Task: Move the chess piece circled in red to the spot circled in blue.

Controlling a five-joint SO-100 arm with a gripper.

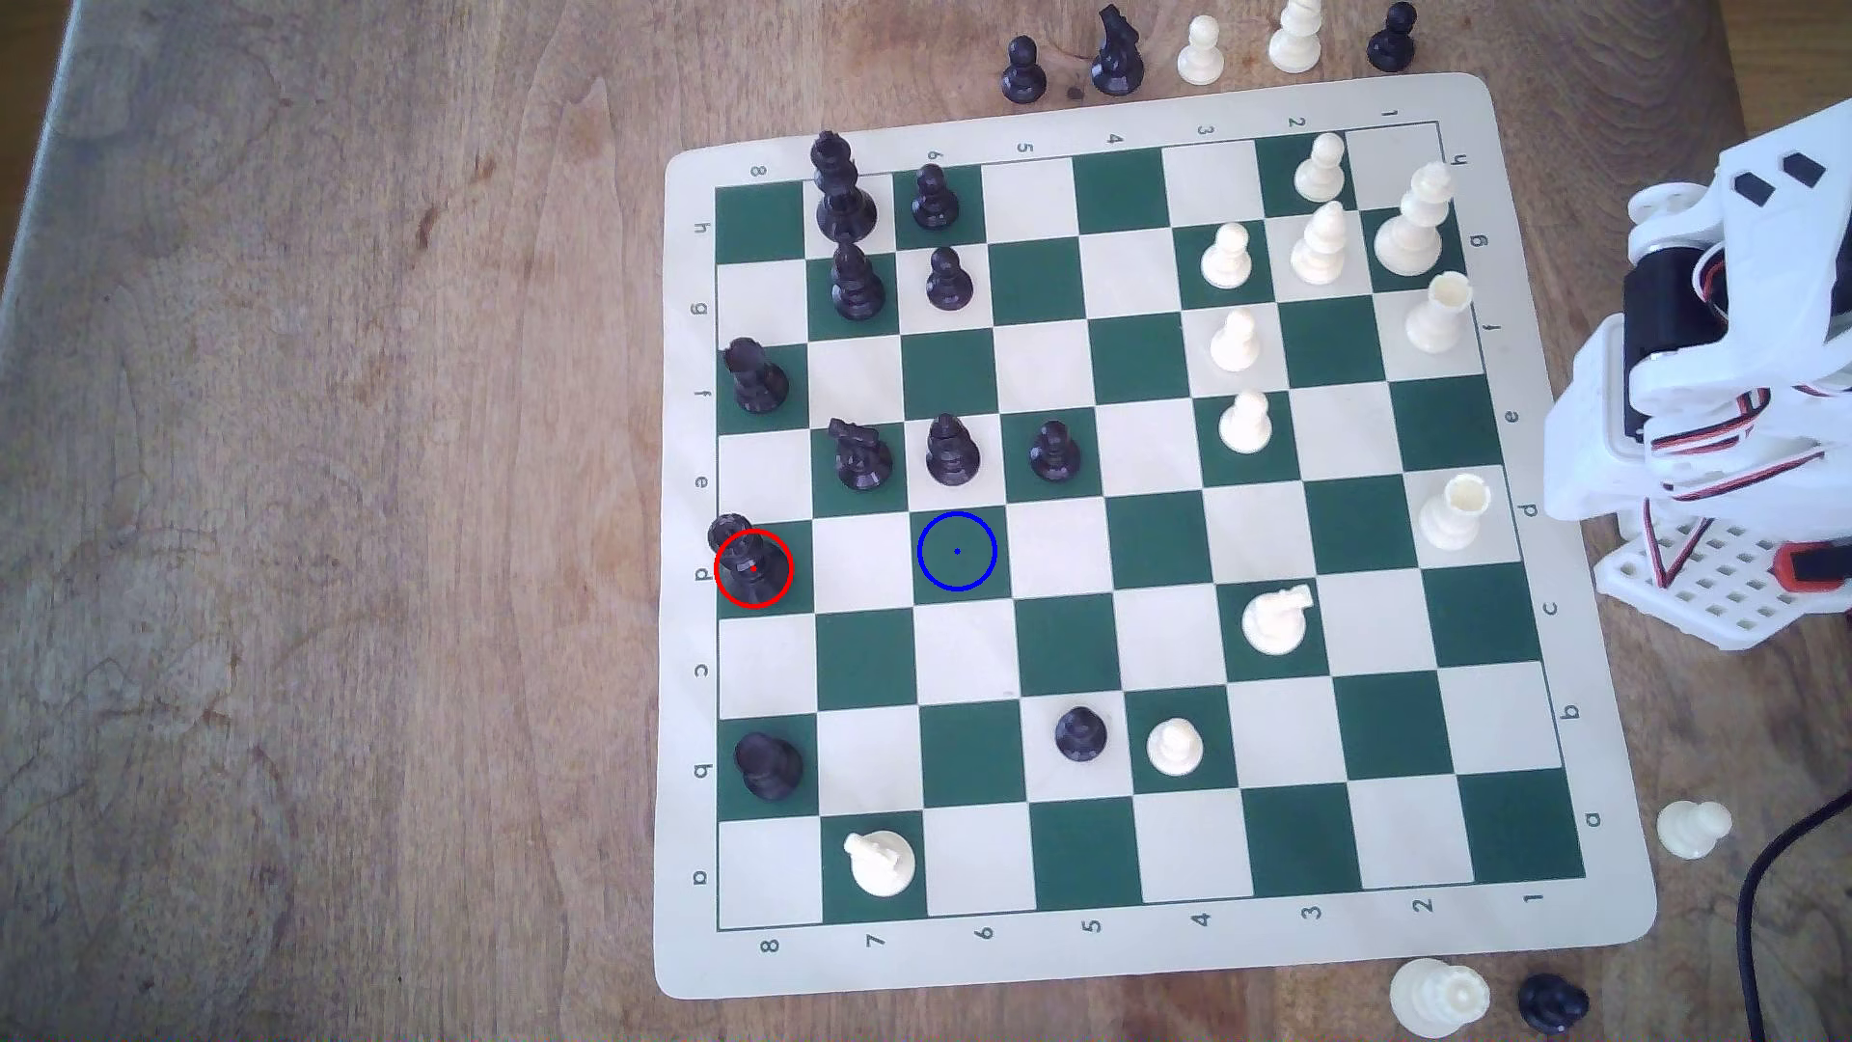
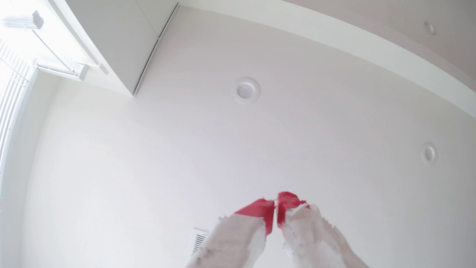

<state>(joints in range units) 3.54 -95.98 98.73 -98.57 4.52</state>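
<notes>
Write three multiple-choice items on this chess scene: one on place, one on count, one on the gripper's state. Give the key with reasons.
1. The red-ringed chess piece stands where?
A. board's middle
B. column 8, at the exterior view's left edge of the board
C. off the board

2. How many squares lie between it and the blue-ringed spot?
A. none
B. one
C. three

3. The gripper is:
A. shut, holding nothing
B. shut on a pawn
C. wide open

Key: B, its square borders the 8 label's column; B, one light square separates the rings; A, in the wrist view the red fingertips nearly meet against the ceiling, with nothing between.
</notes>
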